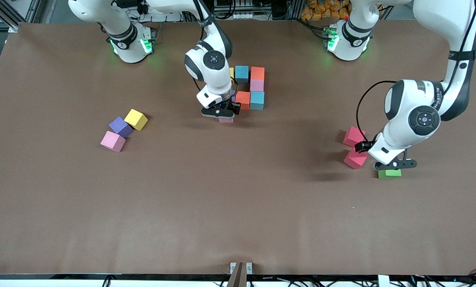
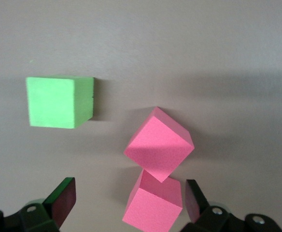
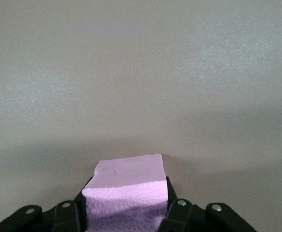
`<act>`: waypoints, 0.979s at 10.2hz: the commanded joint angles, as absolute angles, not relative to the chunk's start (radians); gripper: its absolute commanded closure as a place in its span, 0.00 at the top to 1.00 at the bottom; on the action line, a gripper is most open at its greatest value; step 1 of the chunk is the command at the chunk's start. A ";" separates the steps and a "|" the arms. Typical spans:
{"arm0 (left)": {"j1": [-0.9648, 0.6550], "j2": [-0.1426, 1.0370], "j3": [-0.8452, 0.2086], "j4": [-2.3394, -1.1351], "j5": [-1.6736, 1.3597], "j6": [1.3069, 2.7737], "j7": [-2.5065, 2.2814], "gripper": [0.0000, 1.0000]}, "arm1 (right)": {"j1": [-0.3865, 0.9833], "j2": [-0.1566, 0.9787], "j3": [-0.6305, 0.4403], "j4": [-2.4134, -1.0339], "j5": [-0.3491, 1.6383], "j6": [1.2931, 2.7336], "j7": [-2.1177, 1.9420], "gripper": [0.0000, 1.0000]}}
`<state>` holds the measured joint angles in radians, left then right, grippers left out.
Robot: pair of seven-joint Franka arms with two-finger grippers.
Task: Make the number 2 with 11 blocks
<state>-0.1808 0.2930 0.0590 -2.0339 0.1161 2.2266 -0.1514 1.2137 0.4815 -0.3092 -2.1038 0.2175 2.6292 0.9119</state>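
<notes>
The partly built number 2 stands mid-table toward the robots' bases: a light blue block (image 1: 241, 73), an orange block (image 1: 257, 73), a pink block (image 1: 256, 85), a second orange block (image 1: 243, 99) and a second light blue block (image 1: 257, 99). A yellow edge (image 1: 231, 73) shows past the right arm. My right gripper (image 1: 221, 114) (image 3: 126, 210) is shut on a pink block (image 1: 226, 120) (image 3: 126, 186), low beside the figure. My left gripper (image 1: 394, 163) (image 2: 129, 200) hangs open over two red blocks (image 1: 354, 136) (image 2: 159, 143); the other (image 1: 355, 158) (image 2: 154, 205) lies between its fingers.
A green cube (image 1: 389, 173) (image 2: 60, 101) lies beside the red blocks, partly under the left hand. Toward the right arm's end of the table lie a yellow block (image 1: 136, 119), a purple block (image 1: 120, 126) and a pink block (image 1: 113, 141), close together.
</notes>
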 commanded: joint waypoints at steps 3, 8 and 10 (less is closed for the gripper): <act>-0.170 0.276 0.048 -2.149 0.138 2.365 0.085 1.00 | 1.226 0.506 -0.319 -2.112 0.207 2.652 0.980 1.00; -0.164 0.305 0.048 -2.178 0.138 2.462 0.273 1.00 | 1.189 0.451 -0.331 -2.112 0.212 2.645 0.966 1.00; -0.161 0.319 0.046 -2.183 0.138 2.485 0.284 1.00 | 1.163 0.431 -0.331 -2.112 0.212 2.645 0.966 1.00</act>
